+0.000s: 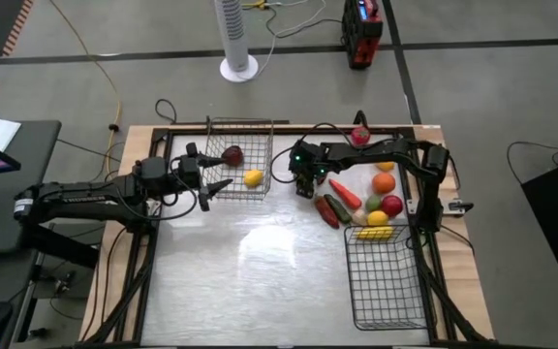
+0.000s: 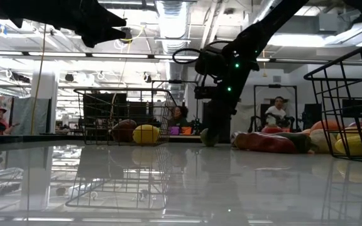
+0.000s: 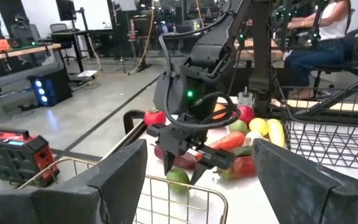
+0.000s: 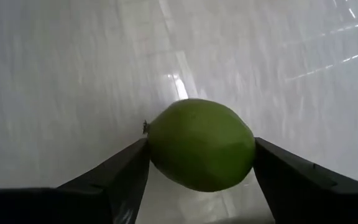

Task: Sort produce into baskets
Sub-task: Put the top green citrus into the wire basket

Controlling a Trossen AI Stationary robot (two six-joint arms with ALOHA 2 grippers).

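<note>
My right gripper (image 1: 305,187) points down near the table's middle, shut on a round green fruit (image 4: 201,144). My left gripper (image 1: 211,172) is open and empty, above the near left corner of the silvery basket (image 1: 263,136). A maroon round piece (image 1: 232,154) and a yellow round piece (image 1: 253,177) lie in that basket. The black basket (image 1: 349,267) stands at the near right, with a long yellow piece (image 1: 374,232) at its far end. More produce (image 1: 371,194) lies in a pile on the table right of my right gripper. My right gripper pinches the round green fruit by two opposite sides (image 4: 154,149) between its two fingers. The fingers come from above, pointing down. The fruit sits at table height in the low view (image 2: 207,137); I cannot tell whether it rests on the table or hangs just above it.
The pile holds a long red piece (image 1: 345,193), a long dark green one (image 1: 337,208), an orange (image 1: 385,181) and a red round piece (image 1: 392,205). A red piece (image 1: 359,136) sits at the table's far edge. Bare tabletop (image 1: 250,281) lies near and left.
</note>
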